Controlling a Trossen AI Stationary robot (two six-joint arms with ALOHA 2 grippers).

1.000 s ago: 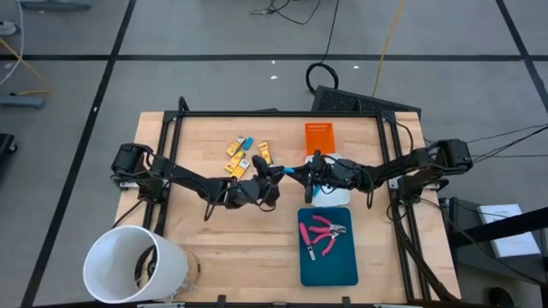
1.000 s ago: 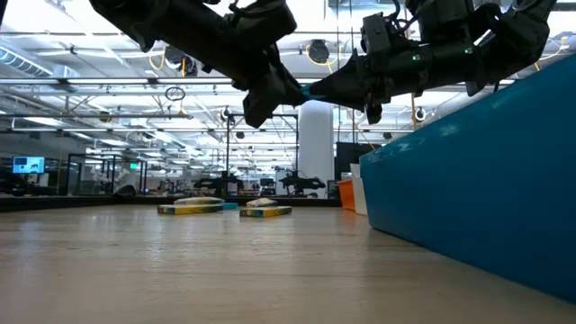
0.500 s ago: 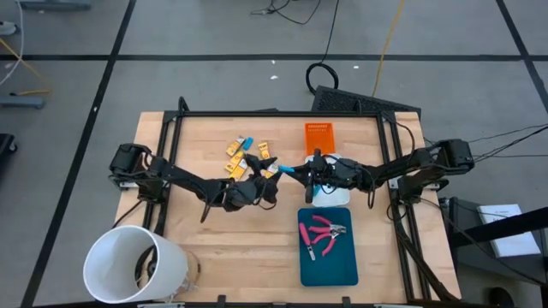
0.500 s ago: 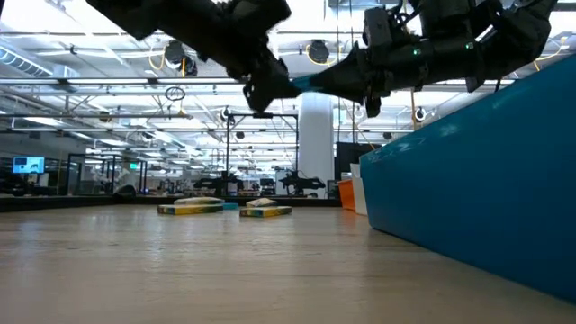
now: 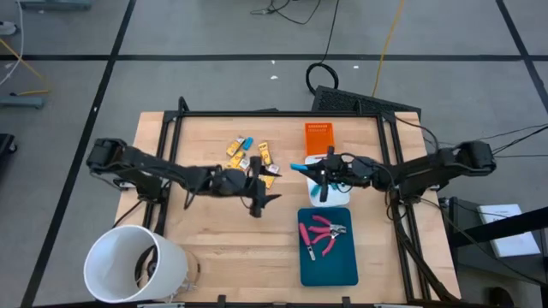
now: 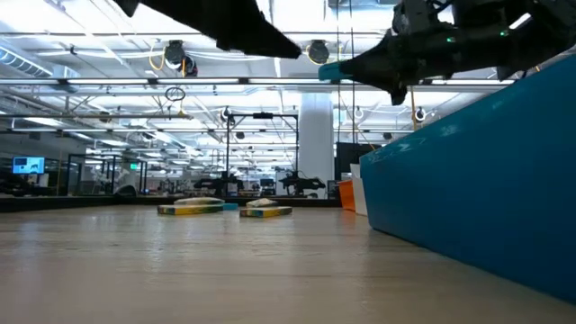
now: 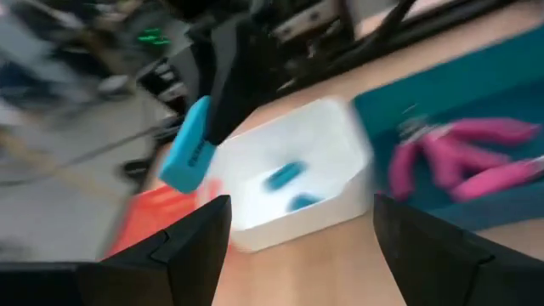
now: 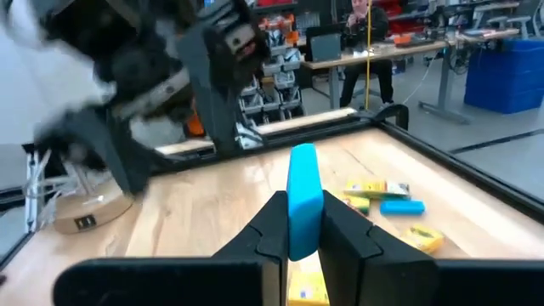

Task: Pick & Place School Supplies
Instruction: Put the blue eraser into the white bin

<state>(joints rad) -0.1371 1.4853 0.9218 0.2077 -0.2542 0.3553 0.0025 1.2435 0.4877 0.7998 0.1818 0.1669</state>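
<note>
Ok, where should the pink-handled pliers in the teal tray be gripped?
Probably at the joint where the pink handles meet the metal head, from straight above: the pliers lie flat in the teal tray with handles splayed, so the joint is the narrowest part.

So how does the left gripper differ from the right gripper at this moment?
The left gripper is open and holds nothing; the right gripper is shut on a light-blue piece. The left gripper is over bare wood near the yellow-orange pieces; the right gripper is beside the white tray. Both are above the table.
</note>
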